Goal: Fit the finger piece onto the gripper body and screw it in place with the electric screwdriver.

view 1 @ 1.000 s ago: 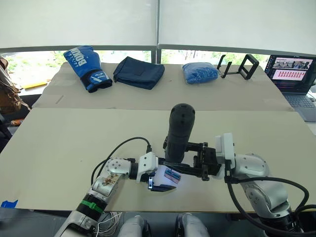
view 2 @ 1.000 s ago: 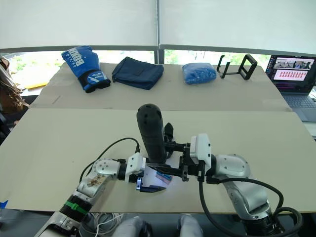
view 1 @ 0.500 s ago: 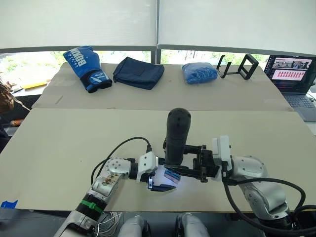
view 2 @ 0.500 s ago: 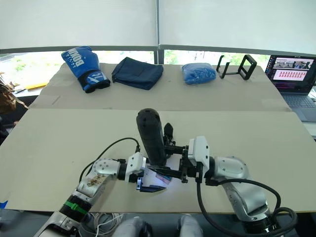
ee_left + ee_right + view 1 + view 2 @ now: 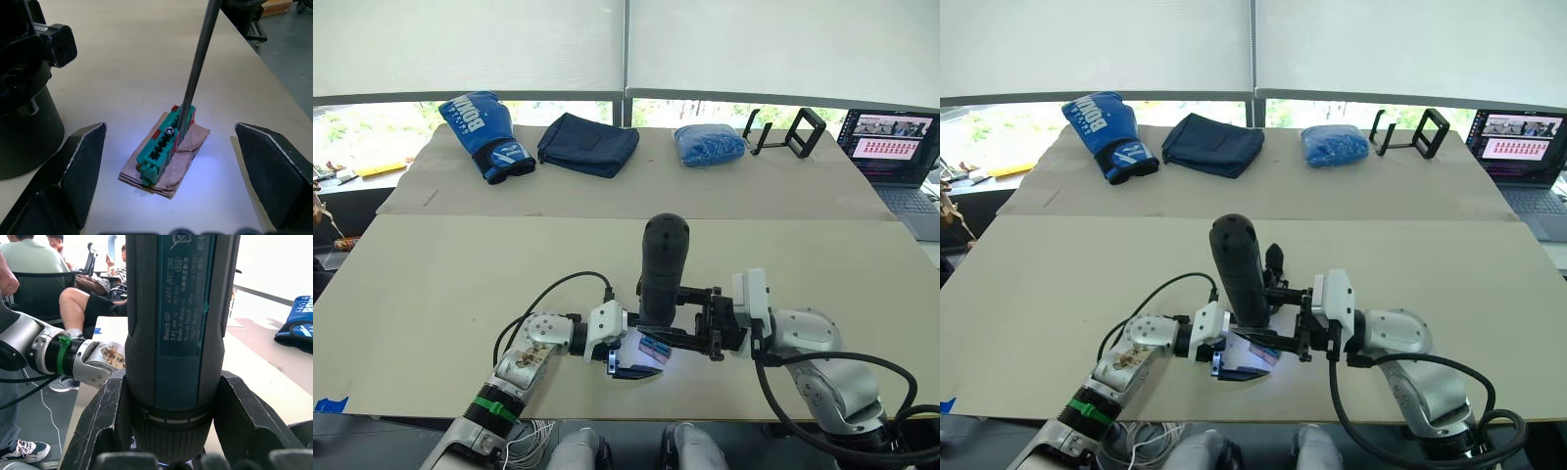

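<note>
My right gripper [image 5: 674, 315] is shut on the electric screwdriver [image 5: 662, 264], a thick black cylinder held upright near the table's front. Its thin metal bit [image 5: 198, 63] comes down onto a green toothed block [image 5: 166, 144] with a screw head, lying on a scrap of brown card. My left gripper [image 5: 644, 351] is open, one finger on each side of that block, touching nothing. The gripper body [image 5: 1276, 262] stands just behind the screwdriver; its black round base [image 5: 24, 132] is beside the block. The finger piece is hidden.
On the far table lie a blue boxing glove [image 5: 484, 132], a folded dark cloth [image 5: 589, 143], a blue bag [image 5: 710, 144] and a black stand [image 5: 788, 130]. A laptop [image 5: 893, 145] sits at the far right. Seated people [image 5: 29, 264] are off to my left.
The screwdriver and my right gripper have shifted slightly left and down. The left gripper has stayed where it was.
</note>
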Motion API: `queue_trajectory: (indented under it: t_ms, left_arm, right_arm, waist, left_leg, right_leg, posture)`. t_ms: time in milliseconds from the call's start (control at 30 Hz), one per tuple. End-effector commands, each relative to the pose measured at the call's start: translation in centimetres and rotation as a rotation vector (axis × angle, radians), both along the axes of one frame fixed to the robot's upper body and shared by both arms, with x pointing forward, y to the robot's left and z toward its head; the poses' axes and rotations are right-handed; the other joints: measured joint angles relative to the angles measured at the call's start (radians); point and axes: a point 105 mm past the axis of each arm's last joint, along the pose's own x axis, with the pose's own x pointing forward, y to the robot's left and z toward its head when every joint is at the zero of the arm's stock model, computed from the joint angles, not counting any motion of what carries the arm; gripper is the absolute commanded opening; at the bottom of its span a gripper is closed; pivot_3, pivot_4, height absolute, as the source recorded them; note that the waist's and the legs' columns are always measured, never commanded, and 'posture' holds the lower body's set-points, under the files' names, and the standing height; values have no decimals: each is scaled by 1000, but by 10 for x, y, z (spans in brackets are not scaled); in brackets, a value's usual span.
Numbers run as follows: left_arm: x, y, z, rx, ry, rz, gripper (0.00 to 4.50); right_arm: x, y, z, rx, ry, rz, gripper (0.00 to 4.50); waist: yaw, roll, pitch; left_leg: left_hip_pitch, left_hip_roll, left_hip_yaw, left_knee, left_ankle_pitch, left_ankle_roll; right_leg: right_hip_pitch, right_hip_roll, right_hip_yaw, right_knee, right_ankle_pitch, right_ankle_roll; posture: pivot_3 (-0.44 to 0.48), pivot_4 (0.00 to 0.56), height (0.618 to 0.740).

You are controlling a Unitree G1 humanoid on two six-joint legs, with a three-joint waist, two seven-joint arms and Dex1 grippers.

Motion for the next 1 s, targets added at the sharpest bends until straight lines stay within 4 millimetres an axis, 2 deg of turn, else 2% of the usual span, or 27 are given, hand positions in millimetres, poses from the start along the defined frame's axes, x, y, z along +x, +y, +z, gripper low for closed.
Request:
queue_trajectory:
  t_ms: [33, 1000]
  left_arm:
    - [-5, -3, -8, 12, 37, -15, 4438]
    - [-8, -3, -13, 19, 47, -25, 4438]
  right_arm:
    - [-5, 0, 18, 51, -77, 17, 1907]
    - [-1, -3, 12, 31, -79, -15, 1907]
  waist:
    - [0, 0, 0]
    - [0, 0, 0]
  left_leg:
    - [0, 0, 0, 0, 0, 0]
    - [0, 0, 0, 0, 0, 0]
  right_leg:
    - [0, 0, 0, 0, 0, 0]
    - [0, 0, 0, 0, 0, 0]
  posture:
    - [0, 150, 740]
    - [0, 150, 740]
